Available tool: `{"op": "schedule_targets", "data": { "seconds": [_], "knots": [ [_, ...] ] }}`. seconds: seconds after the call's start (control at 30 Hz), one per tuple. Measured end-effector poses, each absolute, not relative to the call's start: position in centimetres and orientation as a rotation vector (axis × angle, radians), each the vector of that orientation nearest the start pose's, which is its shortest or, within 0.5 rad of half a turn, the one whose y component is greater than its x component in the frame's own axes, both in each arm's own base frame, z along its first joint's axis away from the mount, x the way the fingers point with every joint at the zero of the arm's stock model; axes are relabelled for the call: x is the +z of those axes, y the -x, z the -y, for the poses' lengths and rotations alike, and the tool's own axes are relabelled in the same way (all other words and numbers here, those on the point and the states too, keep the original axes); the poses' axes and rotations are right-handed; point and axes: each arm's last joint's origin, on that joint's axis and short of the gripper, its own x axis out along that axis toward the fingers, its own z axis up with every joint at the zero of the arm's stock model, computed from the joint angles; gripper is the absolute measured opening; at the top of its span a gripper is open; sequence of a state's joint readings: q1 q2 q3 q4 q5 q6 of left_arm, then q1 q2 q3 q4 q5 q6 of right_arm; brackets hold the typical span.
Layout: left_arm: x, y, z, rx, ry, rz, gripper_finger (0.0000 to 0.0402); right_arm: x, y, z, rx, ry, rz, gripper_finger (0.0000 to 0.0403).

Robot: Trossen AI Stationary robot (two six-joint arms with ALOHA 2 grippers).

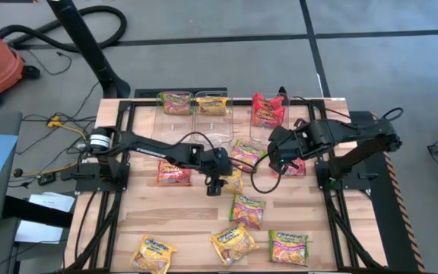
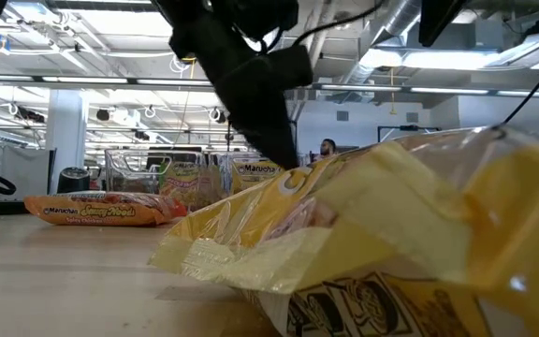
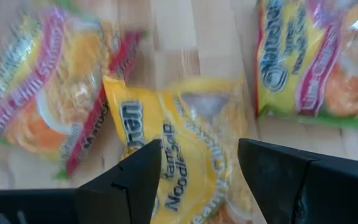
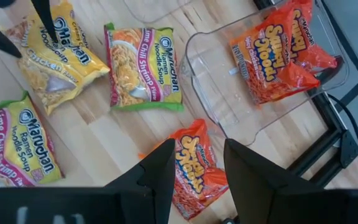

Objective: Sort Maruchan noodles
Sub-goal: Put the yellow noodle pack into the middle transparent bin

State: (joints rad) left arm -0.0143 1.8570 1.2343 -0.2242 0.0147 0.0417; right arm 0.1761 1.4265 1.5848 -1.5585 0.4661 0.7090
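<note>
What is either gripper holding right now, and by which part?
Nothing is held. The left gripper hangs open over a yellow packet, and the right gripper hangs open above a red-orange packet on the table.

Both arms reach over mid-table, left pincer [image 1: 214, 185] and right pincer [image 1: 280, 164] spread and empty.

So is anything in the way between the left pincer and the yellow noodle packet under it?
Nothing visible. The left pincer hangs open right over the yellow packet, with only air between them.
</note>
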Motion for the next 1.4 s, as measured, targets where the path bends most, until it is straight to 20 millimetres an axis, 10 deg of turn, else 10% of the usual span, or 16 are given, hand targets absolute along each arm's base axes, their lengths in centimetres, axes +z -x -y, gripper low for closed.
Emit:
{"op": "schedule_targets", "data": {
  "seconds": [0.57,1.0,1.4],
  "knots": [
    [14.6,-40.2,1.2,0.086,0.071,-0.955,0.0193,37.1,-23.0,-2.8,-0.681,-0.161,-1.144,0.0159],
    [14.4,-40.0,2.0,0.06,0.019,-0.969,0.0011,37.1,-23.1,-2.8,-0.68,-0.164,-1.135,0.0159],
    [16.3,-39.1,3.3,0.063,-0.09,-0.958,0.0,37.1,-23.1,-2.8,-0.681,-0.163,-1.131,0.0159]
  ]
}}
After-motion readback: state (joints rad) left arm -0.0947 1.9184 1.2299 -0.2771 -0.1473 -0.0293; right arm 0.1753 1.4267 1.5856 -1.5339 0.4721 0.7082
